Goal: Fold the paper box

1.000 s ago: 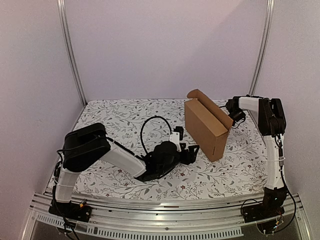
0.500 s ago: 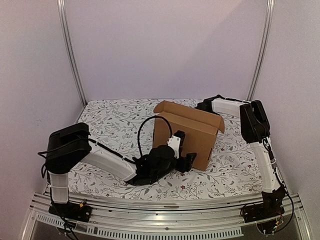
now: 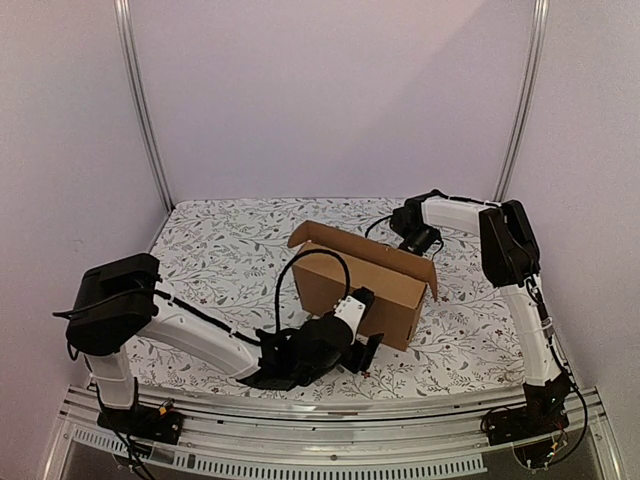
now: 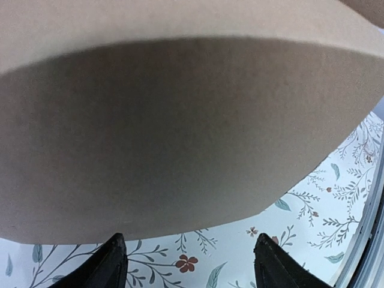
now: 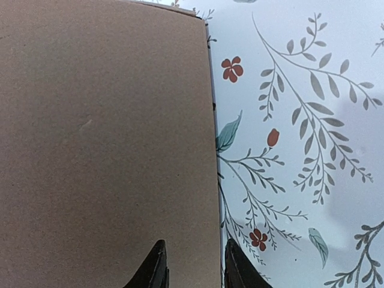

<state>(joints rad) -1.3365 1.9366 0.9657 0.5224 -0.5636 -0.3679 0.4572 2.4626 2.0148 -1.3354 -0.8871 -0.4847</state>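
The paper box [image 3: 372, 292] is plain brown cardboard, lying long side toward me mid-table, with a long flap raised along its far edge. My left gripper [image 3: 366, 346] sits low at its near face. In the left wrist view the box [image 4: 180, 120] fills the upper frame and the left gripper [image 4: 192, 264] is open, with only cloth between the tips. My right gripper [image 3: 420, 243] is at the box's far flap. In the right wrist view a flat panel of the box [image 5: 108, 144] lies beyond the right gripper [image 5: 195, 267], whose jaws are narrowly open over the panel's right edge.
A floral tablecloth [image 3: 220, 250] covers the table. Metal frame posts [image 3: 140, 110] stand at the back corners and an aluminium rail [image 3: 330, 440] runs along the near edge. A black cable [image 3: 296, 270] loops up from the left arm in front of the box.
The box has swung from standing at the right to lying lengthwise mid-table, lower and nearer. The right gripper came left with it. The left arm came nearer, at the box's near face.
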